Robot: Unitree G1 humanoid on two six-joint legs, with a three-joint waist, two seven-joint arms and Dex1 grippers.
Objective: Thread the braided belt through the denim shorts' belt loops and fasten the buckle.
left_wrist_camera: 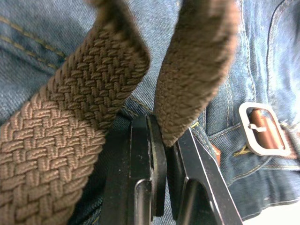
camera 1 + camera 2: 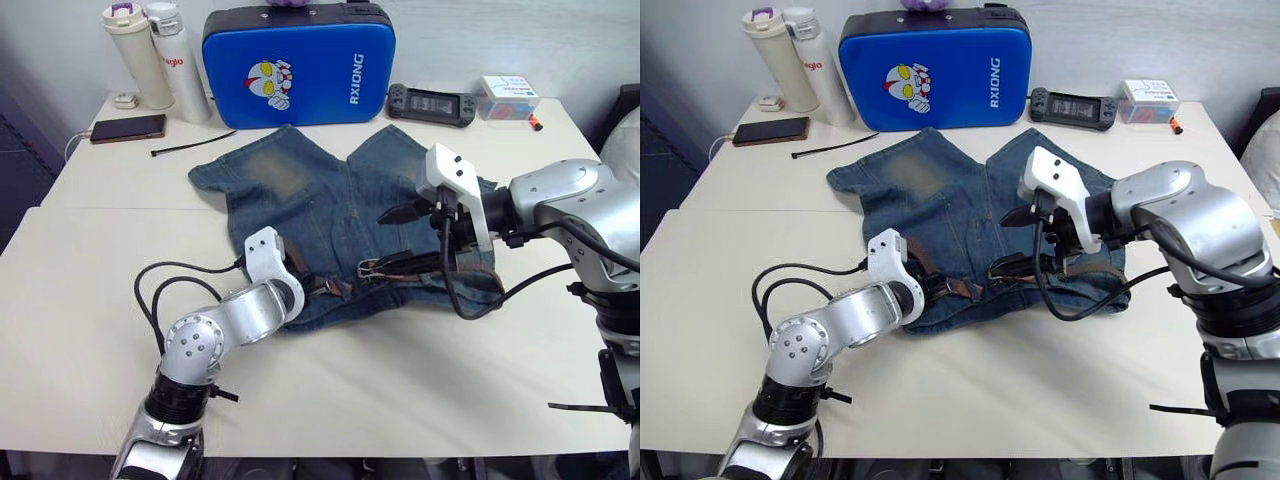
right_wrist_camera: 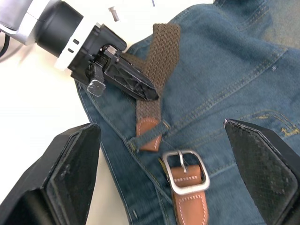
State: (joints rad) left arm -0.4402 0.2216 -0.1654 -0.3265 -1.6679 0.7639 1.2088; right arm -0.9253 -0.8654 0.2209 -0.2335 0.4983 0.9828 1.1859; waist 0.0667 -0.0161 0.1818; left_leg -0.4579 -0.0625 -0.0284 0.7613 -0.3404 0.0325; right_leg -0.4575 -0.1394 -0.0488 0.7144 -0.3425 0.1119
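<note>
Faded denim fills most of my feeds: the denim shorts [image 2: 330, 215] lie flat on the table [image 2: 90, 300], waistband toward me, legs pointing away to the blue case [image 2: 298, 68].

My left gripper [image 3: 140, 86] sits at the waistband's left end, its black fingers [image 1: 154, 164] pinched nearly together on a fold of the braided belt [image 1: 70, 126]; the woven strap doubles back just beyond the fingertips, one run crossing over the other. Just past that gripper, toward the middle of the waistband, the belt's tan leather tip [image 3: 149, 133] is tucked under one of the belt loops [image 3: 149, 137] (it pokes out on the far side, as far as I can judge).

My right gripper [image 3: 159, 173] hangs above the waistband with its jaws spread wide and nothing between them. Directly below the gap between its pads lies the buckle [image 3: 188, 172], a silver frame with its prong resting on brown leather, flat on the denim and unfastened. The leather tip stops just short of it.

Beyond both grippers, a black cable tie [image 2: 190, 142] lies near the shorts' left leg.
</note>
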